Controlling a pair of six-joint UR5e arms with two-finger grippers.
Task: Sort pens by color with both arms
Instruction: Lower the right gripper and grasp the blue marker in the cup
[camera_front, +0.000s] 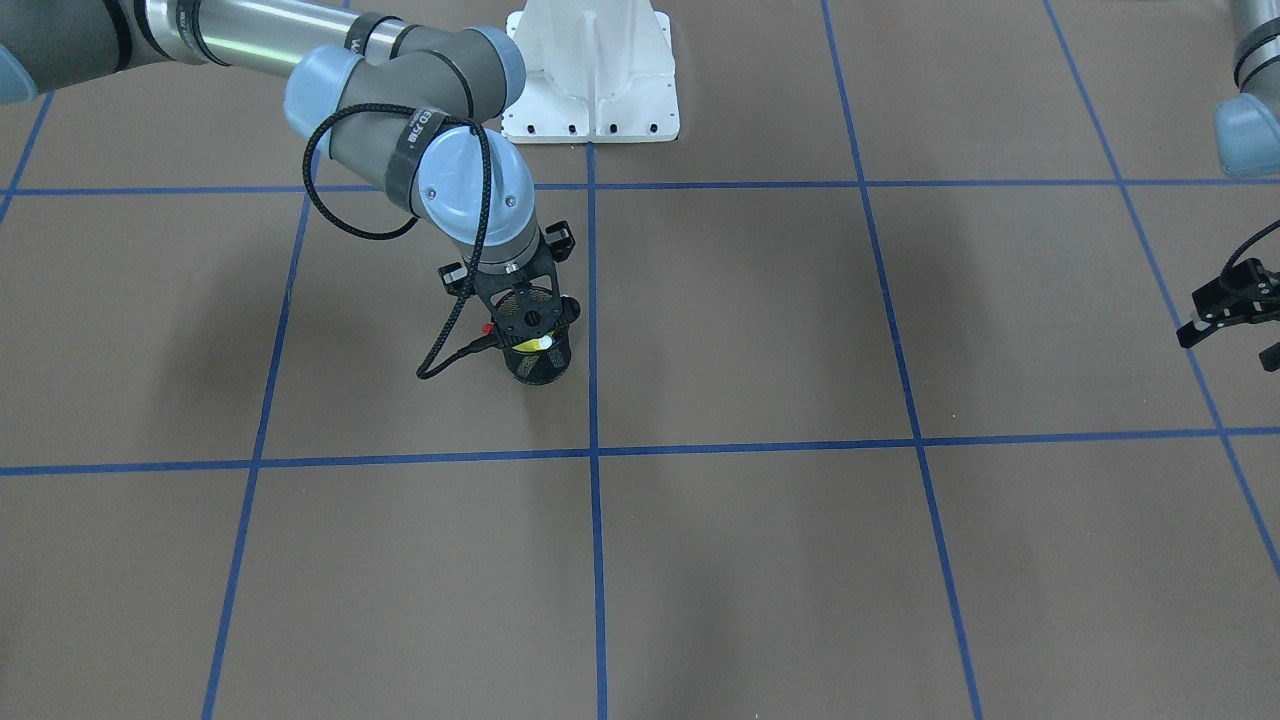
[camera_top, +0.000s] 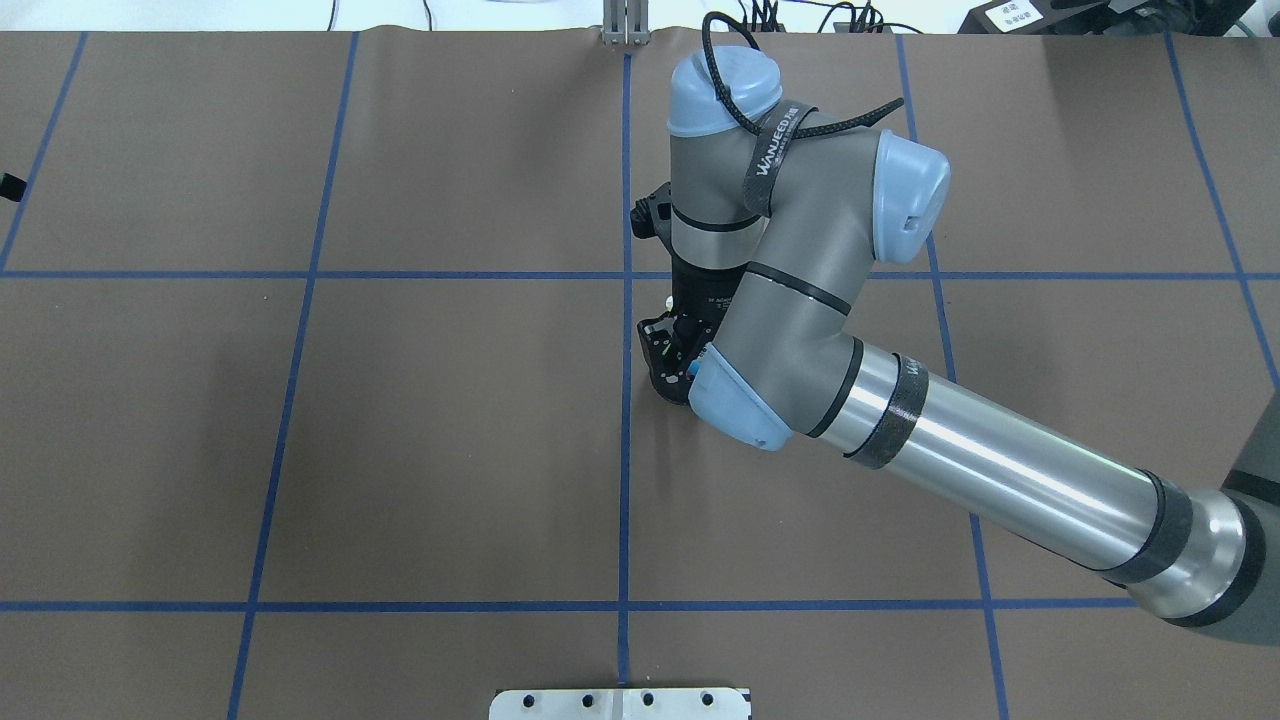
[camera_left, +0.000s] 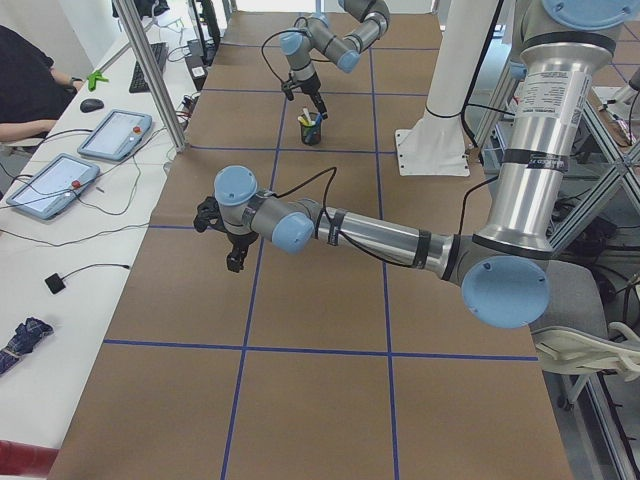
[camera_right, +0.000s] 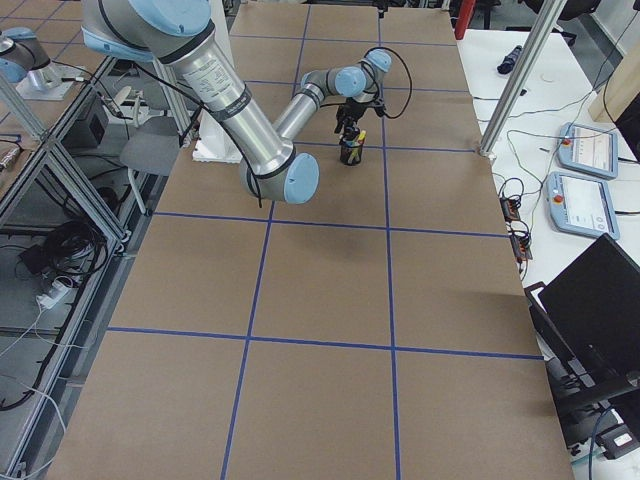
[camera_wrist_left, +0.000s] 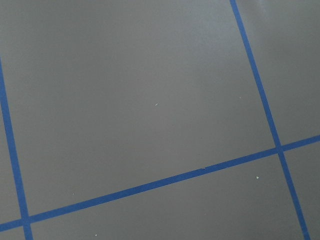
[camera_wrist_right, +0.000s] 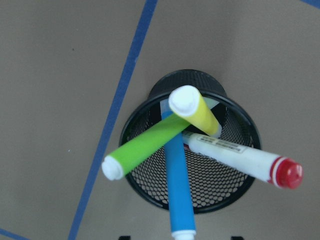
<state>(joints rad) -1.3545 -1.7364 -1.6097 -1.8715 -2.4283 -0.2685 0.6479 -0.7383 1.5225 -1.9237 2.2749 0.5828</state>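
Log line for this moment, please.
right pincer: open, above mesh cup | left pincer: open, over table | pens: four in cup, none sorted

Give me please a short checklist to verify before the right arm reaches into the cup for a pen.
1. Right gripper above the mesh cup: ok.
2. Right gripper open and holding nothing: ok.
3. All four pens standing in the cup: ok; green pen, yellow pen, blue pen, white pen.
4. One pen free of the others: not ok; they cross each other inside the cup.
5. Left gripper far from the cup, over bare table: ok.
6. Places marked for each colour: cannot tell.
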